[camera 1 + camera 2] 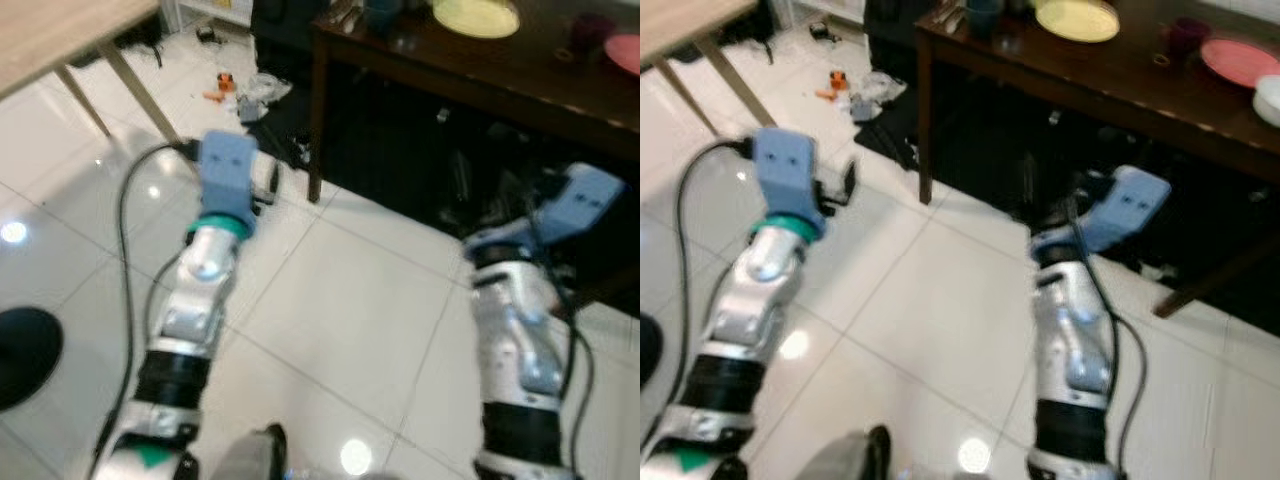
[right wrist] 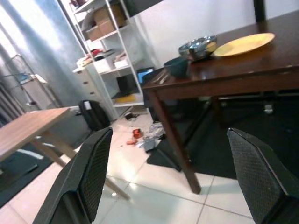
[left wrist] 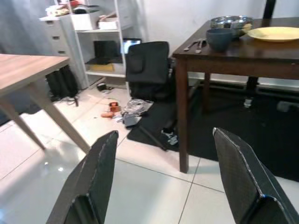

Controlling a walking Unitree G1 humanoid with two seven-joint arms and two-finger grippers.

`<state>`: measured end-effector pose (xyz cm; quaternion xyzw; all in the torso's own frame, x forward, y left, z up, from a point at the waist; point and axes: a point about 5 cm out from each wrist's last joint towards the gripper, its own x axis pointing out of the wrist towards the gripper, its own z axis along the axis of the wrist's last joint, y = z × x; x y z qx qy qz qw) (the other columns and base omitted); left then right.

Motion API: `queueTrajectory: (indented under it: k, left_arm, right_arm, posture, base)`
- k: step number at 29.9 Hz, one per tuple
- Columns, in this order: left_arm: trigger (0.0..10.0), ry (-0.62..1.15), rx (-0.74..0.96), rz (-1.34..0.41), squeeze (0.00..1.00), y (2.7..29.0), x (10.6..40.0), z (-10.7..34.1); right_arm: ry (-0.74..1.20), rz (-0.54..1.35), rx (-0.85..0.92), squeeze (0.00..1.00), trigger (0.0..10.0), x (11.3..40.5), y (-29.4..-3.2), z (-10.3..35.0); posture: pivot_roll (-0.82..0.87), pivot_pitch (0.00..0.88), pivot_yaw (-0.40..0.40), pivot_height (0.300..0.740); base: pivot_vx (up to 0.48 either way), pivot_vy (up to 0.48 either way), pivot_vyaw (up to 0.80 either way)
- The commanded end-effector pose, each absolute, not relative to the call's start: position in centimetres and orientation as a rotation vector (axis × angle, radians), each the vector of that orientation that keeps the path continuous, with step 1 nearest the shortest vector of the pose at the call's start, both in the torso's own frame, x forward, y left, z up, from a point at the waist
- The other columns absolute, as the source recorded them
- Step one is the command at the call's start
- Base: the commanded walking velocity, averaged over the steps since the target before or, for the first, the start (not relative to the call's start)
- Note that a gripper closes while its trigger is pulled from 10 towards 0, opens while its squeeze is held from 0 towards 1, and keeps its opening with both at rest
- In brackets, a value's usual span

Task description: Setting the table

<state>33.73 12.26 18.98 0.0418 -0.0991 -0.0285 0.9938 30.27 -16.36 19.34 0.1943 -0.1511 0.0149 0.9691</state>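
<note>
A dark wooden table (image 1: pixel 1110 88) stands ahead and to the right. On it lie a yellow plate (image 1: pixel 1077 19), a pink plate (image 1: pixel 1240 60), a white bowl (image 1: pixel 1270 98) and a dark cup (image 1: pixel 1183 35). Near its left corner are a blue bowl (image 3: pixel 219 38), a metal bowl (image 3: pixel 230 22) and some cutlery (image 3: pixel 196 45). My left gripper (image 3: pixel 173 186) is open and empty, held above the tiled floor short of the table's leg. My right gripper (image 2: pixel 173 182) is also open and empty, below the table's front edge.
A light wooden table (image 1: pixel 50 35) stands at the left. A black chair (image 3: pixel 147 70) and white shelves (image 3: pixel 93 37) lie beyond the dark table's corner. Small clutter (image 1: pixel 245 90) litters the floor near a black mat (image 3: pixel 159 121). White tiles stretch between the tables.
</note>
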Motion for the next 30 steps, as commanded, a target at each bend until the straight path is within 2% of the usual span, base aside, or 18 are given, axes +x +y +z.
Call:
queueTrajectory:
  k: [1, 25, 30]
  left_arm:
    - [10.0, -0.190, 0.088, -0.086, 0.00, 11.38, 33.64, 18.65]
    - [10.0, -0.200, 0.094, -0.105, 0.00, 11.22, 33.67, 18.85]
    - [10.0, -0.209, 0.110, -0.148, 0.00, 10.92, 33.63, 18.99]
  right_arm:
    - [-0.304, -0.004, 0.392, 0.00, 10.0, 30.00, -17.15, 19.04]
    - [-0.307, 0.002, 0.391, 0.00, 10.0, 30.01, -16.95, 19.09]
    - [-0.303, -0.004, 0.394, 0.00, 10.0, 30.02, -17.03, 19.00]
  posture:
    - [-0.04, 0.000, 0.054, 0.740]
    - [-0.04, 0.000, 0.053, 0.740]
    - [-0.04, 0.000, 0.052, 0.740]
  base:
    - [0.480, 0.000, 0.00]
    - [0.480, 0.000, 0.00]
    - [0.480, 0.000, -0.61]
